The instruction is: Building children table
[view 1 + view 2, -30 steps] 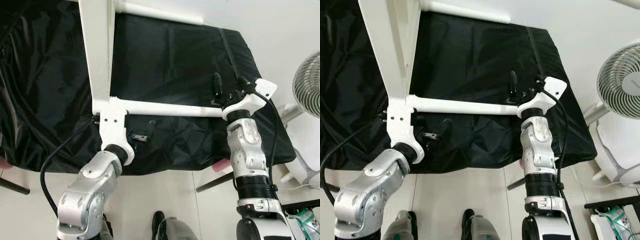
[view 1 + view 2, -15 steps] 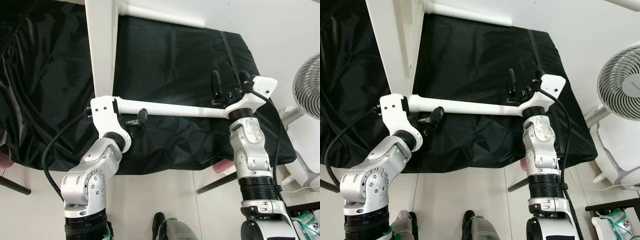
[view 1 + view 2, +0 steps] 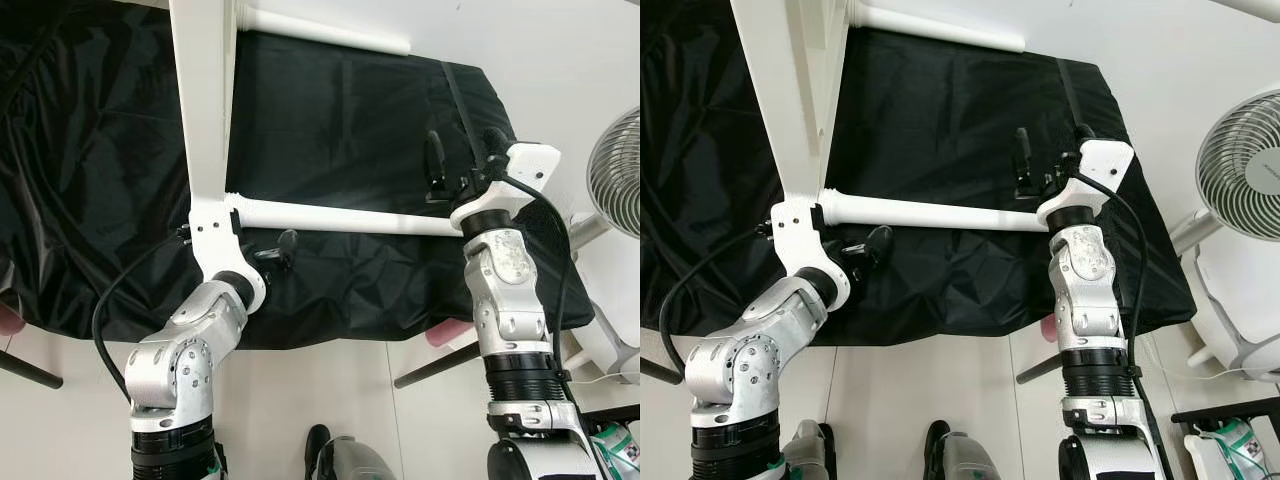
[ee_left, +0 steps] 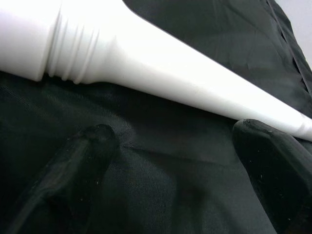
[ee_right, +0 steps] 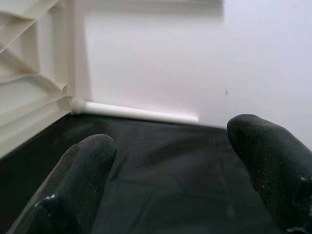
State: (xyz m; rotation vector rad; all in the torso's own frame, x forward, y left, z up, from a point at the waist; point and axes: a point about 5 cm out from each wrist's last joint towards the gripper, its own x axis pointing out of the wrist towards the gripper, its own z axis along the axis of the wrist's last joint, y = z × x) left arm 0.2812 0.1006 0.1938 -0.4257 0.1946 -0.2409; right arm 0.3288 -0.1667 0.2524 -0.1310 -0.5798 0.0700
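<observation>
Moved: since half a second ago the left gripper has swung down a little under the near leg, and its white wrist plate now sits right at the corner where leg meets panel.
Bed: wide surface under a crinkly black cloth cover; it carries all the table parts.
Tabletop: big white plastic table panel, standing up on its edge near the left part of the bed, running from about the middle of the bed to the far edge.
Left gripper: just below the near leg, close to the panel; its two black fingers are spread apart with only cloth between them, and the leg lies just beyond the tips.
Near leg: long white round plastic table leg, lying across the cloth, its ribbed thick end at the panel's lower corner, its thin end reaching the right gripper.
Far leg: second white round leg, sticking out of the panel along the far edge of the bed.
Right gripper: right gripper near the right edge of the bed, over the thin end of the near leg; fingers point to the far edge, wide apart, holding nothing.
Fan: white round wire fan on the floor, right of the bed.
</observation>
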